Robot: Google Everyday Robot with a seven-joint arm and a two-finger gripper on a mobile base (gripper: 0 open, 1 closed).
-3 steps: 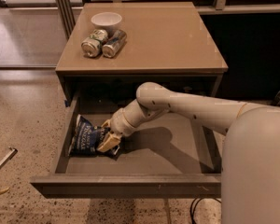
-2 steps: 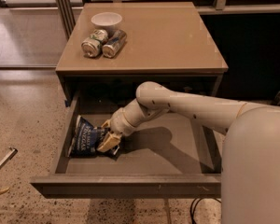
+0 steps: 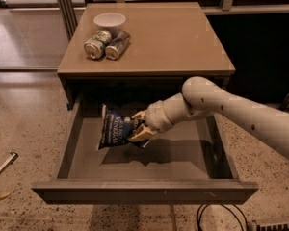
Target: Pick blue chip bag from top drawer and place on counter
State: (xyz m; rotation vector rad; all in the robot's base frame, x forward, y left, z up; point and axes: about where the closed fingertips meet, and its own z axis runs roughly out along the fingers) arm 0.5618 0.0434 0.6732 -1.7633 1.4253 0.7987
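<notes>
The top drawer [image 3: 144,191] stands pulled open below the counter [image 3: 168,37]. My gripper [image 3: 137,126] is over the drawer's left half, shut on the right edge of the blue chip bag [image 3: 114,131]. The bag hangs lifted above the drawer floor, tilted upright, with its shadow on the floor beneath it. My arm [image 3: 221,105] reaches in from the right.
Two silver-green drink cans [image 3: 106,44] lie on their sides at the counter's back left, with a white bowl [image 3: 110,19] behind them. Cables [image 3: 216,218] lie on the speckled floor at the lower right. A metal post [image 3: 65,6] stands at the back left.
The bag lay on the drawer floor under the gripper; now the gripper has raised it off the floor and shifted it slightly right.
</notes>
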